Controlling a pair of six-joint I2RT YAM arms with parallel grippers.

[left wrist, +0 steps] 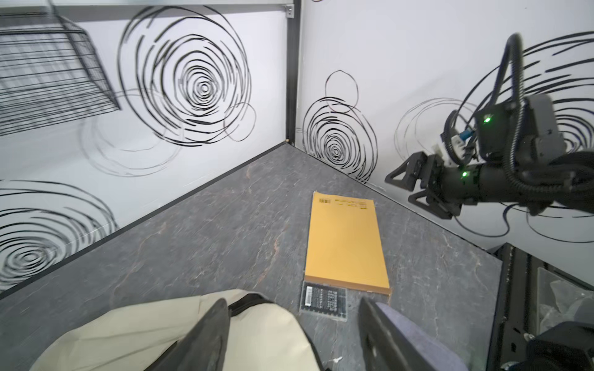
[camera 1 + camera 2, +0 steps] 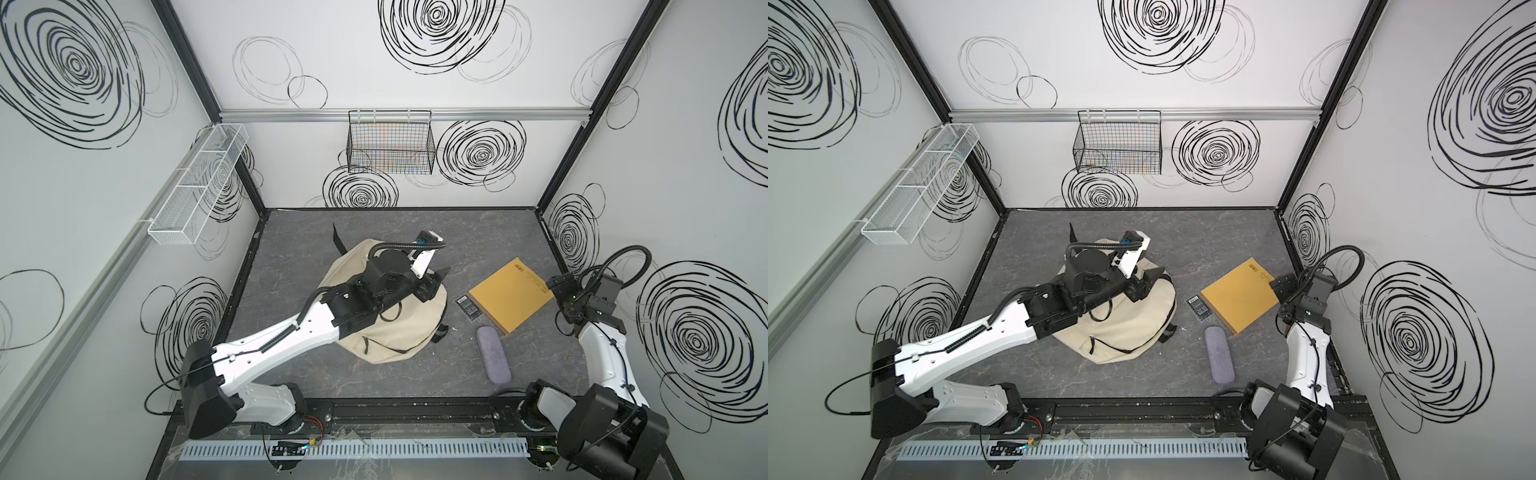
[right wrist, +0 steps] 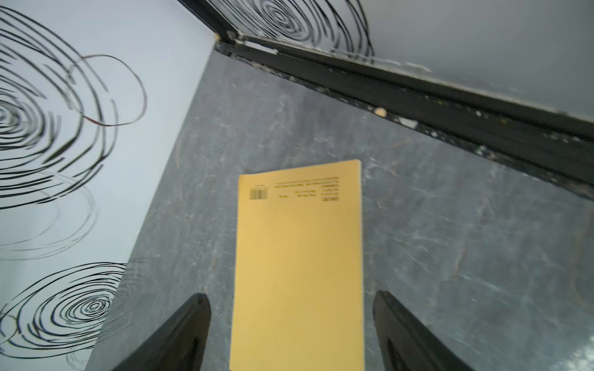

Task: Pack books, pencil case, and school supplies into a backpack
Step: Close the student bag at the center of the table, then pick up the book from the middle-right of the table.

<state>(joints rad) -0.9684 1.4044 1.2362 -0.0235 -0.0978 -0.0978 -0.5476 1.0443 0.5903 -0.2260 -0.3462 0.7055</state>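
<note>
Black right tool (image 1: 400,189) wide open, empty

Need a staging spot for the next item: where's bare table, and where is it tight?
Widest bare table: the back strip between rear wall, backpack and yellow book. Also free: the front strip between backpack, pencil case and base rail. Crowded: dark packet right beside the book, pencil case close by, right gripper at the book's outer edge.
</note>
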